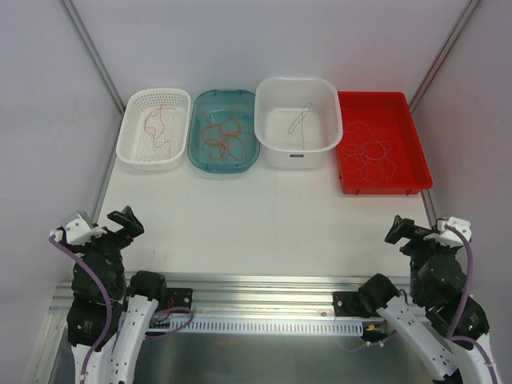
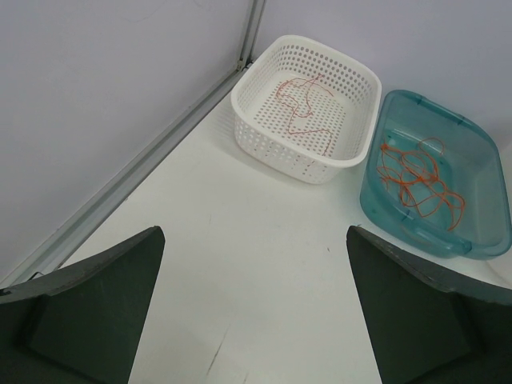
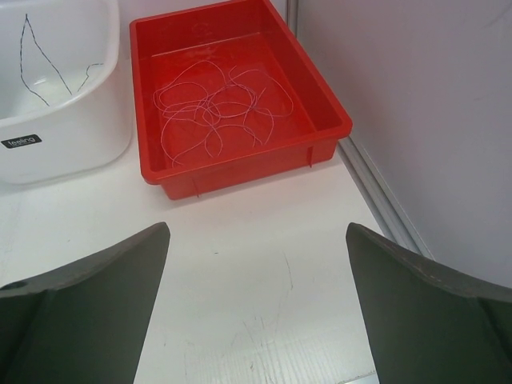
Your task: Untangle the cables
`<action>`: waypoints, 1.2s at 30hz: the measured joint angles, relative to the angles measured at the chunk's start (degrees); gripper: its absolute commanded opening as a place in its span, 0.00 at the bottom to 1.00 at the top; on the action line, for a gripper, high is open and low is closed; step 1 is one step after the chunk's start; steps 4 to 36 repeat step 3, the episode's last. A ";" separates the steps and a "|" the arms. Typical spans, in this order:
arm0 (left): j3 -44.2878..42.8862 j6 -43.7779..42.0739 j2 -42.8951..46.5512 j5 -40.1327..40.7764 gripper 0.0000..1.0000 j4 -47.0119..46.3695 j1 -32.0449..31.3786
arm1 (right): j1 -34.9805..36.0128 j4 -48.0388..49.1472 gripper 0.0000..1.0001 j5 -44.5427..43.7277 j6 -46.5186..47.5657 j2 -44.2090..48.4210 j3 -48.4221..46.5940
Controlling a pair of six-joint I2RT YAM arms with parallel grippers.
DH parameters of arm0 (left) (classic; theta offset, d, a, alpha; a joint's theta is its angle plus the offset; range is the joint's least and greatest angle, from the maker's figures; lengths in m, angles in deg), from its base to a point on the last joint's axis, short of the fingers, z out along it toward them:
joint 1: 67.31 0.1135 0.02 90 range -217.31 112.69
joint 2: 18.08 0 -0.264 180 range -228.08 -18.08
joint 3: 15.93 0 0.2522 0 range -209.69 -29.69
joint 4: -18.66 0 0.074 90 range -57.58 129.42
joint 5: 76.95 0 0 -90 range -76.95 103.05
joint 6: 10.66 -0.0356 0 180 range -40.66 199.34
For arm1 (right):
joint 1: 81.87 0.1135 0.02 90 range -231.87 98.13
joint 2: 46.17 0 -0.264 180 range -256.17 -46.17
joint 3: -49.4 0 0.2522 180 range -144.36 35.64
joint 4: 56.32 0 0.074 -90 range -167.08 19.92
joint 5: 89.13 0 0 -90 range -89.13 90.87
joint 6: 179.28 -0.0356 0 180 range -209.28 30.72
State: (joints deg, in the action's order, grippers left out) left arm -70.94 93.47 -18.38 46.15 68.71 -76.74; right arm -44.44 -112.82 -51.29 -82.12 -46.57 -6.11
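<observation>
Cables (image 1: 224,134) lie in four bins in a row at the far side of our table (image 1: 264,228). We see one thin red cable (image 1: 154,122) in the white basket (image 1: 150,162) on the left. Next to it, the blue-green tub (image 1: 224,165) holds a bunch of orange loops (image 2: 420,180). Then the white tub (image 1: 296,157) has one thin dark cable (image 1: 302,119). On the right, the red tray (image 1: 386,189) holds pale loops (image 3: 212,104) all crossed over each other. Our left claw (image 1: 108,226) is wide open and holds nothing. Our right claw (image 1: 424,230) is wide open too, with nothing in it. Both claws hang near us, well away from the bins.
</observation>
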 measured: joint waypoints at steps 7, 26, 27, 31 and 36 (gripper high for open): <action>0.04 0.00 0.00 -0.02 0.99 0.00 0.00 | 0.00 0.00 0.97 0.13 0.00 0.00 0.00; 0.04 0.00 0.00 -0.02 0.99 0.00 0.00 | 0.00 0.00 0.97 0.13 0.00 0.00 0.00; 0.04 0.00 0.00 -0.02 0.99 0.00 0.00 | 0.00 0.00 0.97 0.13 0.00 0.00 0.00; 0.04 0.00 0.00 -0.02 0.99 0.00 0.00 | 0.00 0.00 0.97 0.13 0.00 0.00 0.00; 0.04 0.00 0.00 -0.02 0.99 0.00 0.00 | 0.00 0.00 0.97 0.13 0.00 0.00 0.00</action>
